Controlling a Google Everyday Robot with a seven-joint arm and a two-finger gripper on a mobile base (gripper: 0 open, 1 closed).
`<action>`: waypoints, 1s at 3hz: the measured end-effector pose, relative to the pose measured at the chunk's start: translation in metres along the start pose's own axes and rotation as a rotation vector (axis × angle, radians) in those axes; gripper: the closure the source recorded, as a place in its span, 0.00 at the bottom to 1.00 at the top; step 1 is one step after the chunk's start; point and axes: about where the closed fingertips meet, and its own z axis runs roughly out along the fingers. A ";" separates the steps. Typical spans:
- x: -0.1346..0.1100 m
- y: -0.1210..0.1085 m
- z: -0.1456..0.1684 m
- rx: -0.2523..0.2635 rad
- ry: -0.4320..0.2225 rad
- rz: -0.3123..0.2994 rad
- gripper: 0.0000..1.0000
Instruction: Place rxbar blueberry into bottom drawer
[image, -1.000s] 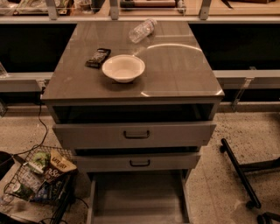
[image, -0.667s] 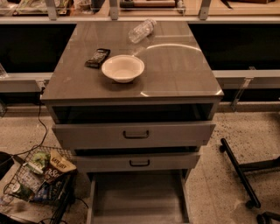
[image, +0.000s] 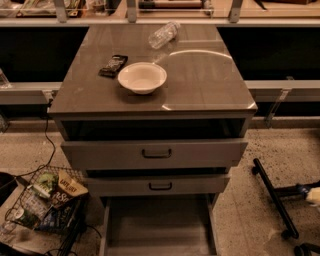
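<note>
The rxbar blueberry (image: 113, 65), a small flat dark-wrapped bar with pale lettering, lies on the cabinet top just left of a white bowl (image: 142, 77). The bottom drawer (image: 157, 226) is pulled out towards me, a shallow grey tray with nothing in it. The two upper drawers, with dark handles, stand slightly ajar. My gripper (image: 311, 194) is low at the right edge of the view, mostly cut off, far from the bar and to the right of the drawer. It holds nothing that I can see.
A clear plastic bottle (image: 163, 35) lies on its side at the back of the cabinet top (image: 200, 75). A wire basket of snack bags (image: 45, 202) stands on the floor at the left. A dark chair leg (image: 271, 197) crosses the floor at the right.
</note>
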 end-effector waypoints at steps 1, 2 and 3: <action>0.042 -0.020 0.078 0.050 0.054 0.038 1.00; 0.083 -0.038 0.140 0.066 0.124 0.066 1.00; 0.123 -0.048 0.195 0.045 0.217 0.098 1.00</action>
